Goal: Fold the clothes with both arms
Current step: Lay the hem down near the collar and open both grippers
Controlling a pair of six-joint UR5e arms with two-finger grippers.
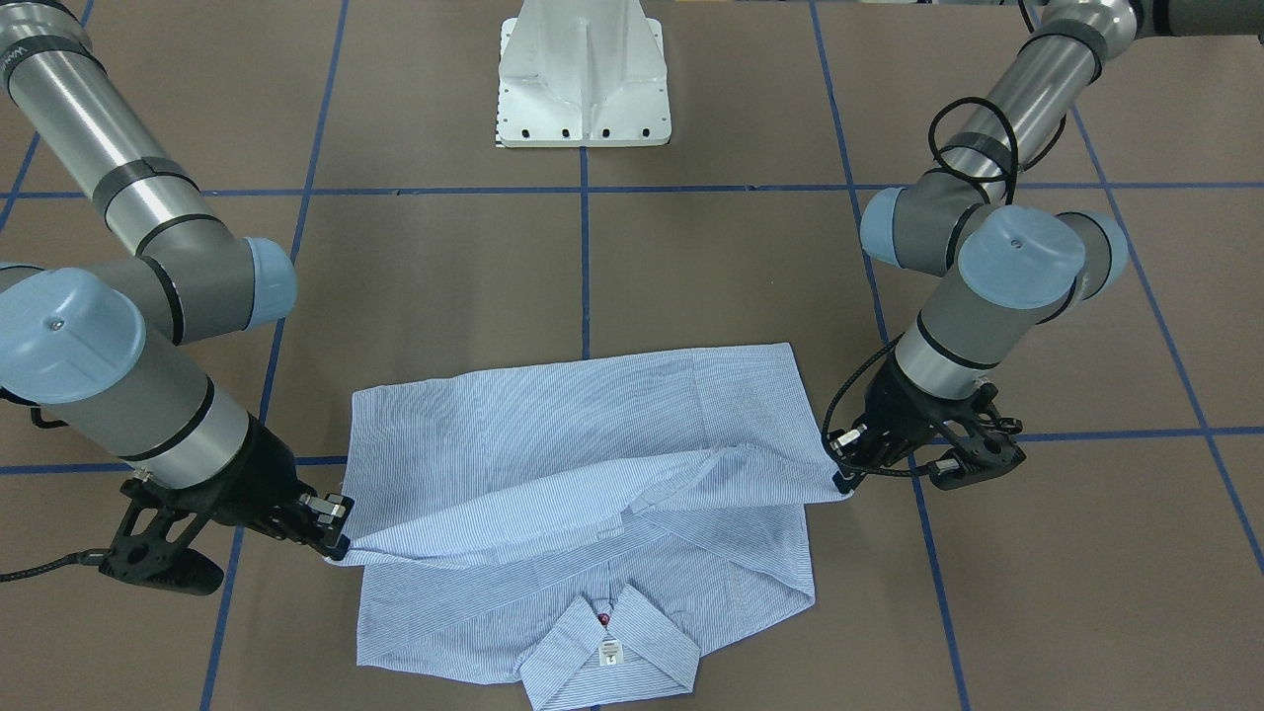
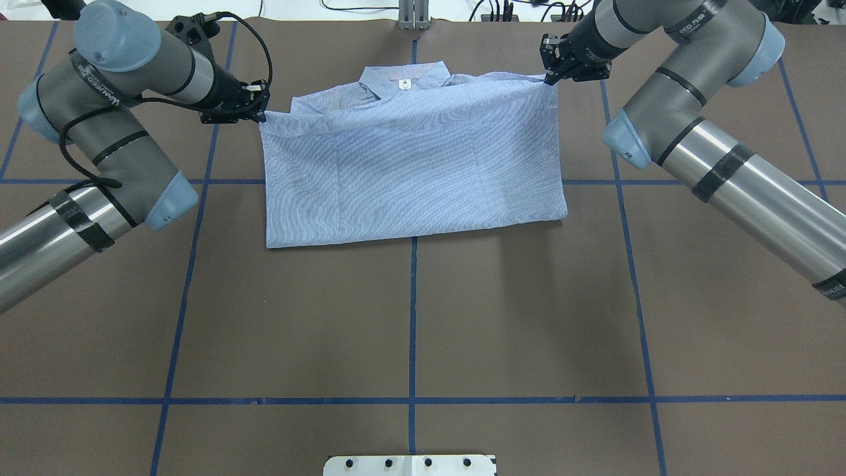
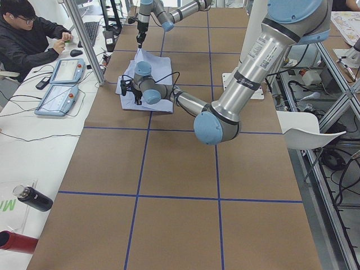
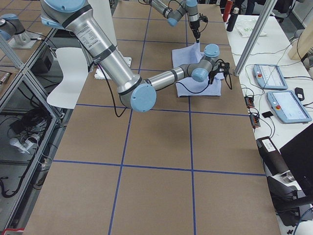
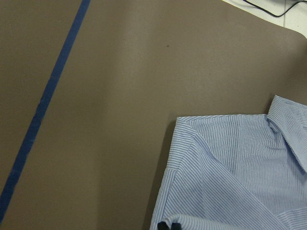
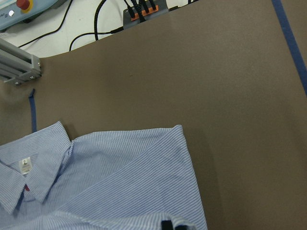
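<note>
The light blue pinstriped shirt [image 2: 410, 172] lies at the table's far side, its collar with a white neck label [image 2: 401, 83] pointing away from the robot. Its lower half is doubled over the body [image 1: 583, 444], and the folded-over edge hangs slightly raised between the two grippers. My left gripper [image 2: 261, 114] is shut on the corner at the overhead view's left [image 1: 842, 480]. My right gripper [image 2: 548, 79] is shut on the opposite corner [image 1: 338, 546]. Each wrist view shows dark fingertips [image 5: 168, 225] [image 6: 171, 224] pinching striped cloth at the bottom edge.
The white pedestal base [image 1: 585, 79] stands at the robot's side of the brown table, which is marked with blue tape lines [image 2: 413, 317]. A person [image 3: 28, 34] sits at a side table with teach pendants [image 4: 274, 76]. Bottles [image 3: 31, 197] lie near the table's end.
</note>
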